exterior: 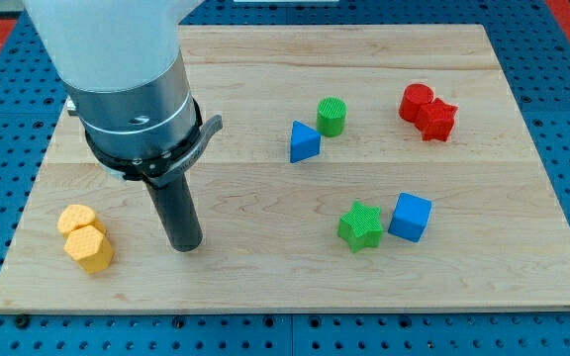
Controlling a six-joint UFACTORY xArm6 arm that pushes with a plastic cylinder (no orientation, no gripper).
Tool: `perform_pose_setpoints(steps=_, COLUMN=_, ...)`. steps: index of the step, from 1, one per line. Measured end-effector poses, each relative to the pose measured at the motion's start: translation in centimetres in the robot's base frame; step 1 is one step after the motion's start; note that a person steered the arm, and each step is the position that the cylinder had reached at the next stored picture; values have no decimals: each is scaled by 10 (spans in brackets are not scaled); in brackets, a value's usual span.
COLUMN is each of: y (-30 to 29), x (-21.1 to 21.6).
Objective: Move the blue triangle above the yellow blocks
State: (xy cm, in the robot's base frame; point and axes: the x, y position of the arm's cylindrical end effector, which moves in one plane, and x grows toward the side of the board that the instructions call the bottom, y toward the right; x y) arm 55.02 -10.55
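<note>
Blue triangle (304,141) seen mid-board toward top edge, untouched; yellow blocks (85,236) near bottom-left corner. My tip (184,244) placed beside yellows; nothing gripped, no gripper fitted. Whole push left.

There are two yellow blocks (86,236), two red blocks (427,112), two green blocks (360,226) and two blue blocks (410,218). That makes eight blocks on one wooden board (265,277).

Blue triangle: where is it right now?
The blue triangle sits just above board centre, touching or nearly touching the green cylinder at its upper right, well right of my tip.
</note>
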Motion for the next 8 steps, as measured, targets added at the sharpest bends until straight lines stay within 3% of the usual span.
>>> perform_pose_setpoints(steps=1, y=42, x=-15)
perform_pose_setpoints(steps=2, y=131, x=-38)
perform_pose_setpoints(steps=4, y=183, x=-99)
perform_pose_setpoints(steps=6, y=78, x=-150)
perform_pose_setpoints(steps=7, y=-49, x=-156)
perform_pose_setpoints(steps=8, y=-47, x=-164)
